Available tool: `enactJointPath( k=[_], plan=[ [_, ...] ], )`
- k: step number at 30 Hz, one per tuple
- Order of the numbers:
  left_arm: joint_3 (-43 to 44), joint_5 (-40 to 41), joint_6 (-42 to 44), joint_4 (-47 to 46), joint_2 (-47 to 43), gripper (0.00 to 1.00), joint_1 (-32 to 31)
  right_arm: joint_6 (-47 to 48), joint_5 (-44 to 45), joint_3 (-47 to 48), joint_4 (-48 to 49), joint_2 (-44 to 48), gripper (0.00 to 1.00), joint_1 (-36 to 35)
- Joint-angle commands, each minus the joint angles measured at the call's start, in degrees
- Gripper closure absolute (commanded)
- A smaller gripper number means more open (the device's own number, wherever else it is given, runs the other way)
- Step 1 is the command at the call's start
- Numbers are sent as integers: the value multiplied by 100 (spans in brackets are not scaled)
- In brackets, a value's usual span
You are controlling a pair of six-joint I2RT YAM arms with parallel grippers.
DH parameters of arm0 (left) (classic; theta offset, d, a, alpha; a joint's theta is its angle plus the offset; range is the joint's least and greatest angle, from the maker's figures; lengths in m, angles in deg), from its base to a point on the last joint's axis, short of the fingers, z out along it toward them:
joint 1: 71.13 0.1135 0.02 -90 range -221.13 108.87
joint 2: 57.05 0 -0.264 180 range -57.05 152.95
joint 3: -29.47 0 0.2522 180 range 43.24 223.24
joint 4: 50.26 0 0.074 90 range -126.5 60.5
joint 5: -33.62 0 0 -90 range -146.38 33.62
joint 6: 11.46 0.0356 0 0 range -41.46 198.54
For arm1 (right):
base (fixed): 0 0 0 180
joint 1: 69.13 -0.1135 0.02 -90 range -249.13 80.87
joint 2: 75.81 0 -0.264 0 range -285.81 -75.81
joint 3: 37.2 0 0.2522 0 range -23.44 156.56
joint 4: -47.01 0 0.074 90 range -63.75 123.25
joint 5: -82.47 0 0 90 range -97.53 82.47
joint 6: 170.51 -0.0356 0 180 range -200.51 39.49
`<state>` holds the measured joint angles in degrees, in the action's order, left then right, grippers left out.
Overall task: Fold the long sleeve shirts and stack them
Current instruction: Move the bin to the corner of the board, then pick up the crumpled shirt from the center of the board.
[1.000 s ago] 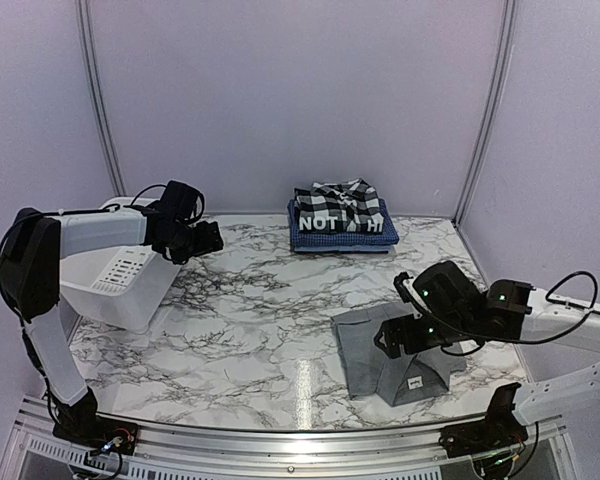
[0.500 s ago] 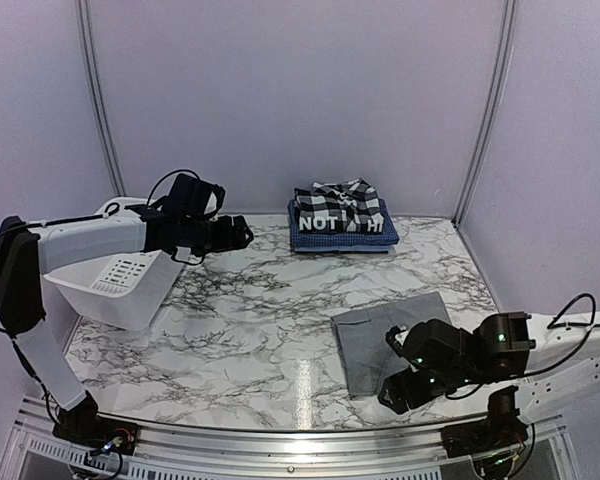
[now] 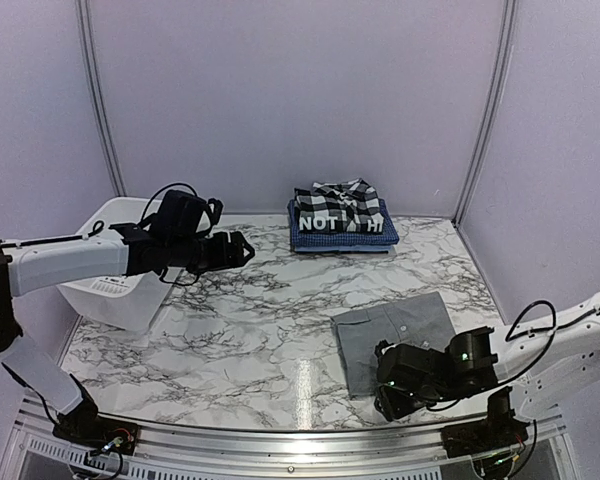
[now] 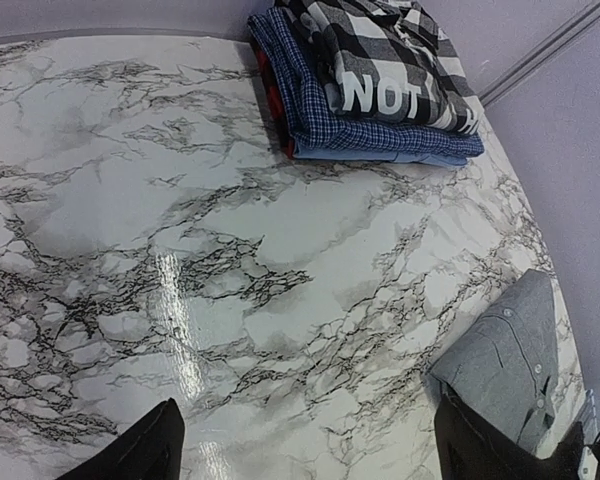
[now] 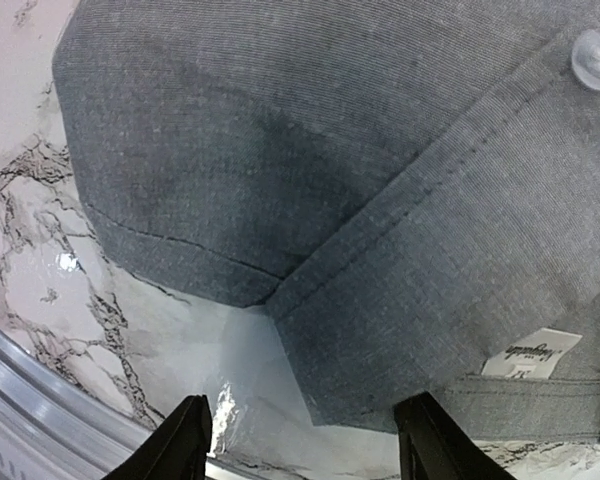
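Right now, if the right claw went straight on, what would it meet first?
Probably the near edge of the grey shirt; the open right claw aims down at it, though it might touch bare table first.

Bright, even overhead light, with glare streaking the marble table (image 3: 302, 385); focus sharp.

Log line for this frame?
left jaws: open, above table | right jaws: open, at grey shirt near edge | folded stack: table back
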<state>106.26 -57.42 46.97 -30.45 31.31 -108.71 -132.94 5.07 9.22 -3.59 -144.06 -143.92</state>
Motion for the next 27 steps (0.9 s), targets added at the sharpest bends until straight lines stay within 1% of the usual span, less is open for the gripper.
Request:
enactJointPath(
  k=[1, 6, 8, 10, 11, 14, 15, 18, 21, 23, 24, 27],
  plan=[
    [-238, 16, -185, -299, -378, 10, -37, -155, 409, 30, 404, -258, 44, -52],
    [-466, 64, -183, -407, -575, 10, -47, 26, 953, 279, 145, -452, 49, -17],
    [-498, 69, -166, -412, -599, 10, -47, 139, 970, 356, 201, -496, 52, 61],
    [-531, 48, -152, -415, -636, 10, -47, 265, 851, 375, 334, -566, 63, 123],
    [-547, 51, -148, -418, -653, 10, -47, 298, 805, 384, 394, -605, 69, 135],
    [-607, 66, -130, -412, -726, 10, -47, 371, 748, 571, 369, -732, 93, 131],
    [-621, 64, -122, -411, -749, 10, -47, 415, 789, 706, 297, -752, 100, 131],
    [-671, 23, -92, -425, -771, 9, -47, 632, 915, 1204, 4, -785, 100, 165],
    [-768, -58, -82, -493, -805, 8, -47, 978, 826, 1753, -142, -831, 100, 315],
    [-862, -131, -92, -549, -840, 7, -47, 1290, 643, 2130, -204, -896, 100, 524],
    [-918, -188, -101, -723, -860, 7, -47, 1440, 571, 2302, -242, -939, 100, 659],
    [-1074, -328, -183, -924, -875, 7, -52, 1900, 524, 2841, -258, -1101, 100, 1090]
  ],
)
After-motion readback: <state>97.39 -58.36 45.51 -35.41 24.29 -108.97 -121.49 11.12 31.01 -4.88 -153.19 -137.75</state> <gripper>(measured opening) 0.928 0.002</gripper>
